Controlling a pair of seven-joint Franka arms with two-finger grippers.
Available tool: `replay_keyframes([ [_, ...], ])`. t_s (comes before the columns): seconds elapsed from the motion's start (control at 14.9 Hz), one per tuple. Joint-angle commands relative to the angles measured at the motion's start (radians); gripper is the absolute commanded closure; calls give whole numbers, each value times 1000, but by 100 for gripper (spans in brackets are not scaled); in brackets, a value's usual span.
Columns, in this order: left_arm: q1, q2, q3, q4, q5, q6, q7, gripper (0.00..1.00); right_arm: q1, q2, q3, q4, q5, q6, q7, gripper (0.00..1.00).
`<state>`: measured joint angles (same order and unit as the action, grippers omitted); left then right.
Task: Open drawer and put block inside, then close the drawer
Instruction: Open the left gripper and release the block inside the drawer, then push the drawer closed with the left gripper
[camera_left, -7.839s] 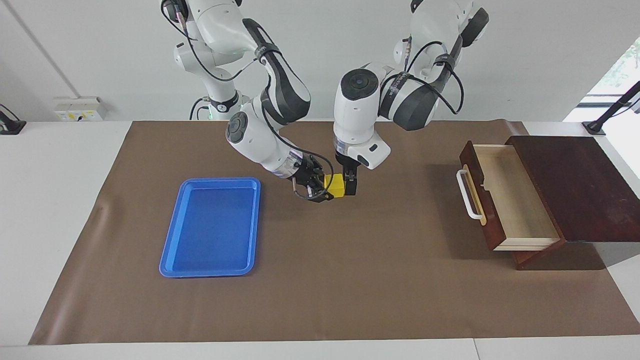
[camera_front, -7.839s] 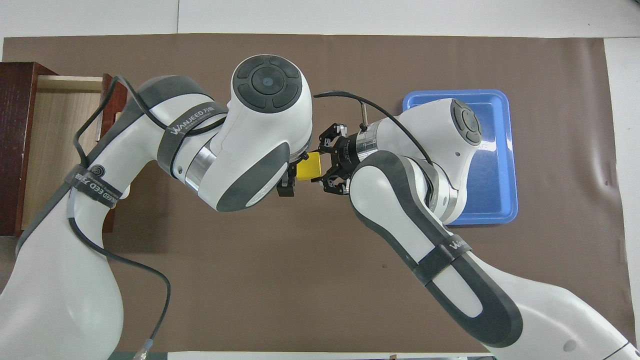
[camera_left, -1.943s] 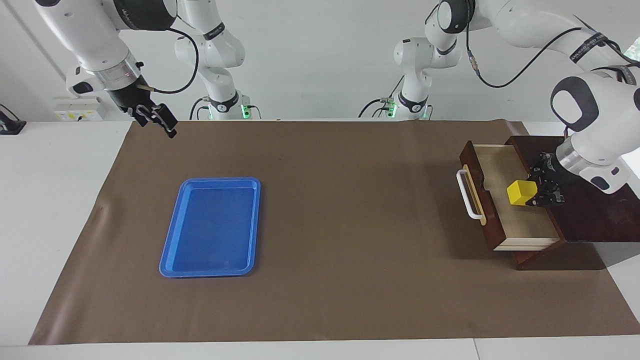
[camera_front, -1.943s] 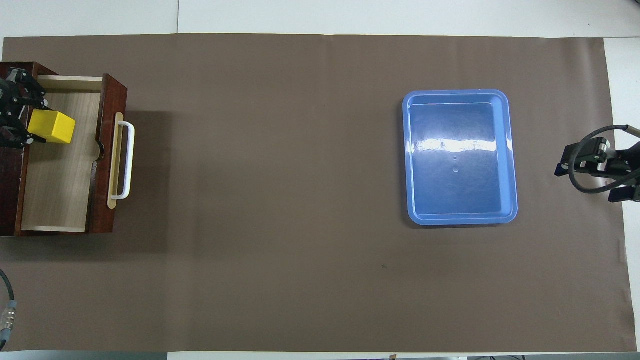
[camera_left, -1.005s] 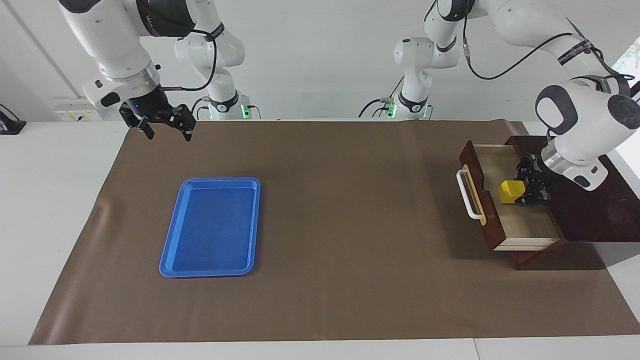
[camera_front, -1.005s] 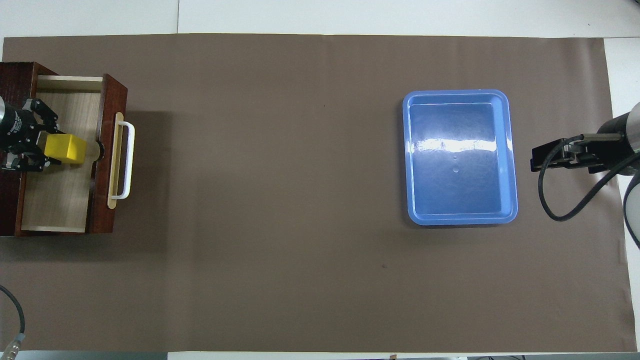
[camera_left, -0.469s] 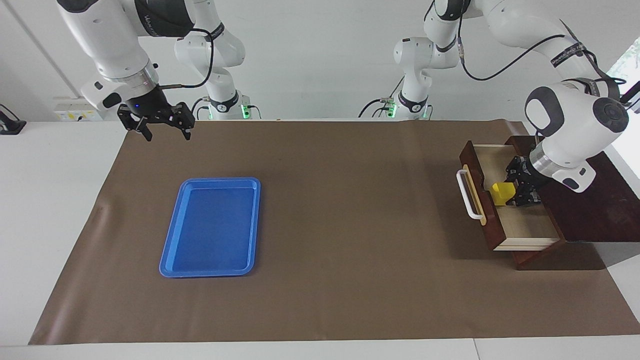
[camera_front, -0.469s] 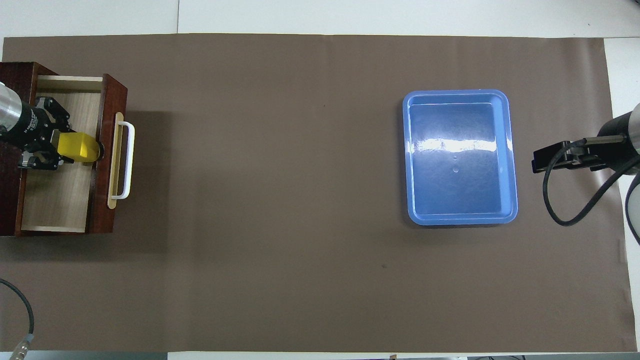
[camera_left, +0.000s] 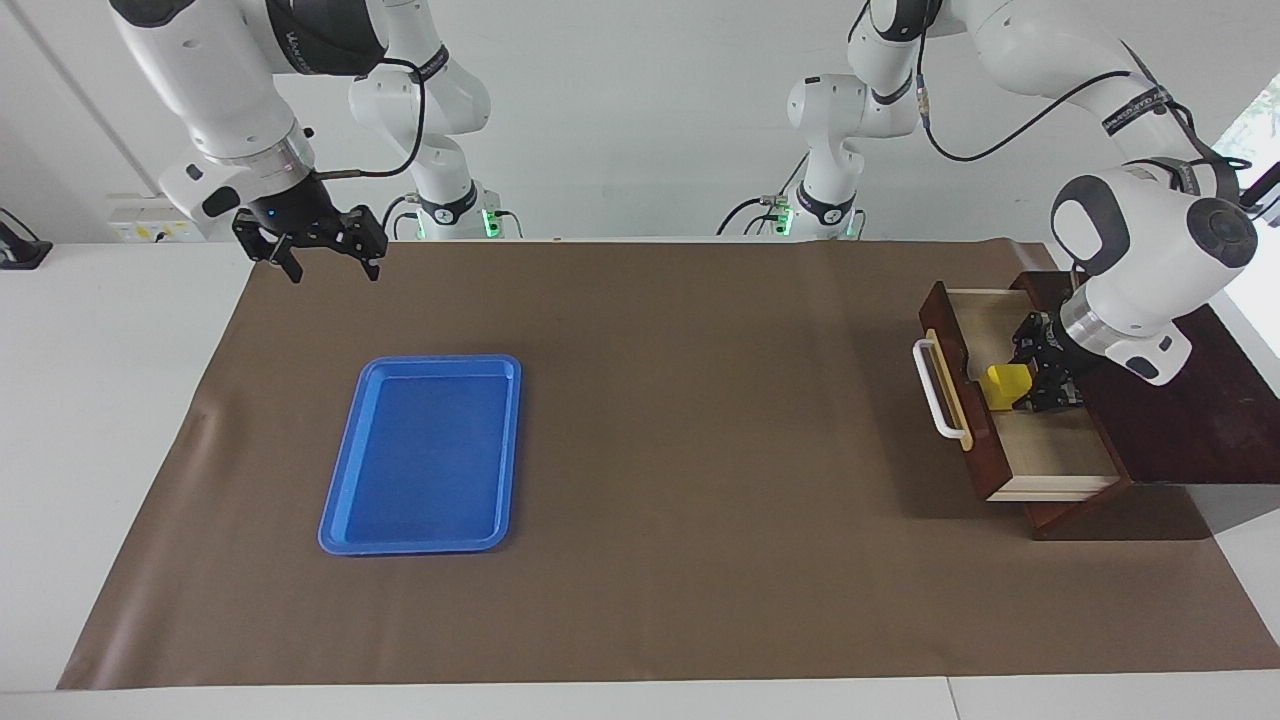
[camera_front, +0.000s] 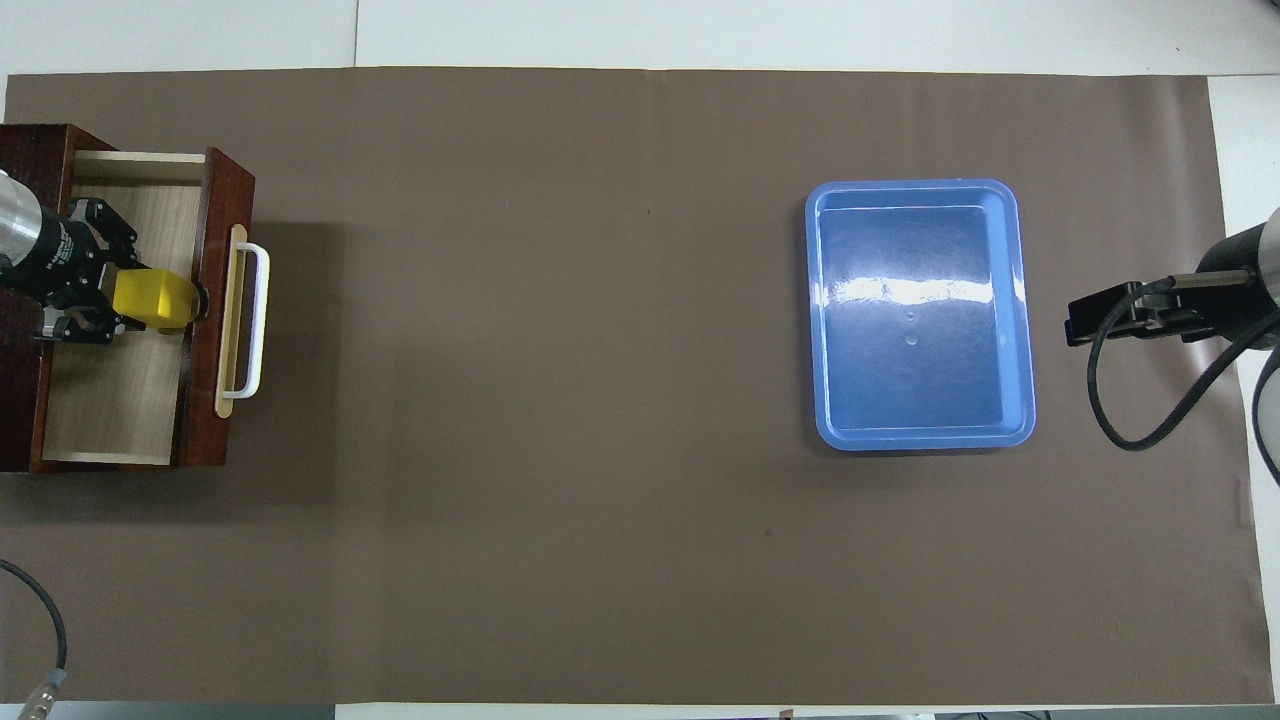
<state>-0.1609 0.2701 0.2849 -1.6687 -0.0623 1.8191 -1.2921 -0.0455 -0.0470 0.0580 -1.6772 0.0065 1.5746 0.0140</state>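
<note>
The dark reddish-brown drawer (camera_left: 1050, 452) (camera_front: 110, 410) stands pulled open at the left arm's end of the table, its white handle (camera_left: 935, 403) facing the table's middle. My left gripper (camera_left: 1022, 387) (camera_front: 128, 300) reaches down into it, shut on the yellow block (camera_left: 1004, 385) (camera_front: 152, 300). The block sits low inside, close against the drawer's front panel. Whether it rests on the drawer's floor I cannot tell. My right gripper (camera_left: 335, 268) (camera_front: 1100, 315) hangs open and empty over the mat's edge at the right arm's end, waiting.
A flat blue tray (camera_left: 345, 500) (camera_front: 1020, 300) lies on the brown mat (camera_left: 700, 450) toward the right arm's end. The drawer's dark cabinet (camera_left: 1180, 390) sits at the mat's corner. A cable loop (camera_front: 1130, 420) hangs from the right arm.
Over the last second my left gripper held the block almost still by the drawer's front panel. The right gripper barely shifted. Drawer and tray stayed put.
</note>
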Motion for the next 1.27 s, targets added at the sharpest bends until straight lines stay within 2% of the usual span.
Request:
replay_keyframes([
  [0.0,-14,-35,17,-55,-8,28,2,43,-14,-1,5,-4,-20,-4,-58,0],
  [0.07,-14,-35,17,-59,-8,31,2,26,-16,-1,5,-2,-20,-4,-69,0],
  [0.2,-16,-32,17,-48,-8,34,4,0,-14,-1,5,-4,-22,-4,-69,0],
  [0.4,-16,-16,8,19,-8,7,-9,0,-14,-1,5,-4,-20,-5,-69,0],
  [0.6,-22,6,0,145,-13,-98,-7,0,-14,-2,5,-9,-20,-7,-66,0],
  [0.8,-28,9,-30,220,-14,-187,-24,0,-14,-4,5,-10,-20,-8,-60,0],
  [1.0,-49,0,-104,231,-4,-181,-172,0,-14,-4,5,-10,-20,-8,-59,0],
  [1.21,-60,-2,-127,215,1,-181,-214,0,-14,-4,5,-10,-20,-11,-60,0],
])
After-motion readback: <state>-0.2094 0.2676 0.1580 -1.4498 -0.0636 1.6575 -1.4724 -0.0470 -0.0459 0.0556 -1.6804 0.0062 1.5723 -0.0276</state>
